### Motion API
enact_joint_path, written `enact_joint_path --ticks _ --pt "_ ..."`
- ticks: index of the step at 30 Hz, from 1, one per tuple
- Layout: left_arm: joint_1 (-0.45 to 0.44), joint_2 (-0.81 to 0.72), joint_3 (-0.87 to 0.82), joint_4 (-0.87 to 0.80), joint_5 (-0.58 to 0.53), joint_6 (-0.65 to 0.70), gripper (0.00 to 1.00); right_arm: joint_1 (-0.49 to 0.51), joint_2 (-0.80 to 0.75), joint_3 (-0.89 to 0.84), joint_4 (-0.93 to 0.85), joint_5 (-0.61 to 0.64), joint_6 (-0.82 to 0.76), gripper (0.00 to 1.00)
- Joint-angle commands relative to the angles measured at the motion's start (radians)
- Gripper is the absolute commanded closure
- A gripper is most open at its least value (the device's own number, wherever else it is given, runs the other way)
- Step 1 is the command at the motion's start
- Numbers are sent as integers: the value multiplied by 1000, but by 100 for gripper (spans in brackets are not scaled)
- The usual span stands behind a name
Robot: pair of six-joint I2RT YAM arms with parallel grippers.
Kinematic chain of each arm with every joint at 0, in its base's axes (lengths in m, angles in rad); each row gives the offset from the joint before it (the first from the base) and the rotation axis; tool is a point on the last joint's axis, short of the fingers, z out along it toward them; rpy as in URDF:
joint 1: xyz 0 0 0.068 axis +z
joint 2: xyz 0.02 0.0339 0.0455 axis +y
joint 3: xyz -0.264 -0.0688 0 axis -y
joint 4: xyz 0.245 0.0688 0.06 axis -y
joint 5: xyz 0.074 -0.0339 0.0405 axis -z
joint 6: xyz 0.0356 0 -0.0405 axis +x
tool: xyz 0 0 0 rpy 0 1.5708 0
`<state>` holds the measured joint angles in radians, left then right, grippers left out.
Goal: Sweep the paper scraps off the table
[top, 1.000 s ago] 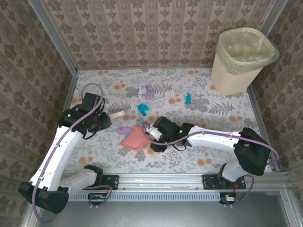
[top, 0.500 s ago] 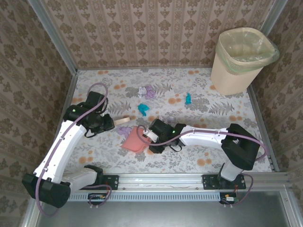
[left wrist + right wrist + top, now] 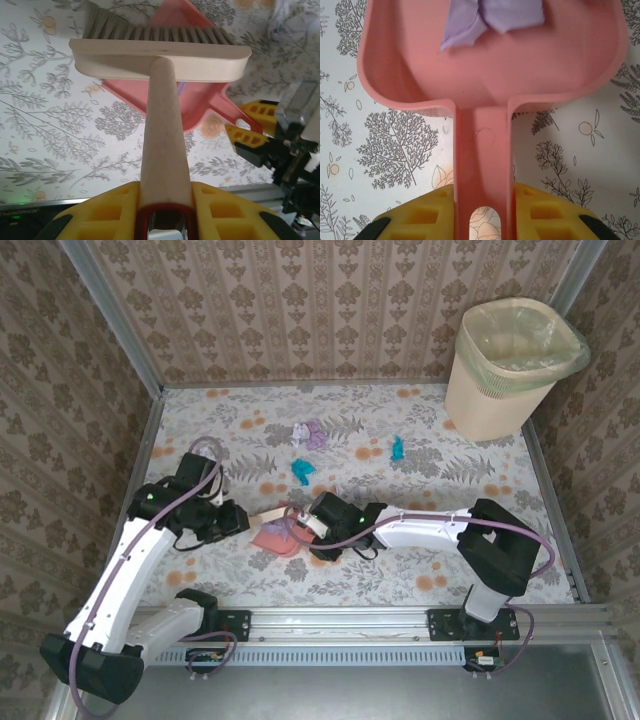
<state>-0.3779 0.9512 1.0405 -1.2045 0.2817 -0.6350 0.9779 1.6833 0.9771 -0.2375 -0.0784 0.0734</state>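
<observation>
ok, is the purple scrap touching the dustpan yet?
Touching. The right wrist view shows the purple scrap lying on the floor of the pink dustpan, well inside its raised rim, with no gap under it.

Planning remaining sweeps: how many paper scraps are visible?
6: purple scrap in the dustpan, teal scrap beyond it, another teal farther right, white and purple together farther back, a pale one just behind the right gripper. More may be hidden.

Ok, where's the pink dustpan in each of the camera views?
Top external: dustpan just left of centre, on the table.
Left wrist: dustpan upper centre, behind the brush.
Right wrist: dustpan across the top, handle running down.
Shared landmark: the table's fern print.
</observation>
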Motion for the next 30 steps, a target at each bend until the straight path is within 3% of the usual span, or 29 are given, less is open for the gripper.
enact_joint_path --ticks 1,14,18,23,30 --pt "6 -34 -12 -17 104 -15 100 -15 20 -27 15 6 -4 100" --pt "8 -125 51 62 17 -50 100 -19 -11 -67 83 -22 -11 100" --pt "13 -118 105 72 -95 -42 100 -19 -26 -82 101 -23 -9 100" --pt "40 -95 225 61 -335 19 100 -19 -10 -73 115 -39 11 100" --pt "85 55 349 60 -440 46 100 -19 3 -58 103 -18 29 100"
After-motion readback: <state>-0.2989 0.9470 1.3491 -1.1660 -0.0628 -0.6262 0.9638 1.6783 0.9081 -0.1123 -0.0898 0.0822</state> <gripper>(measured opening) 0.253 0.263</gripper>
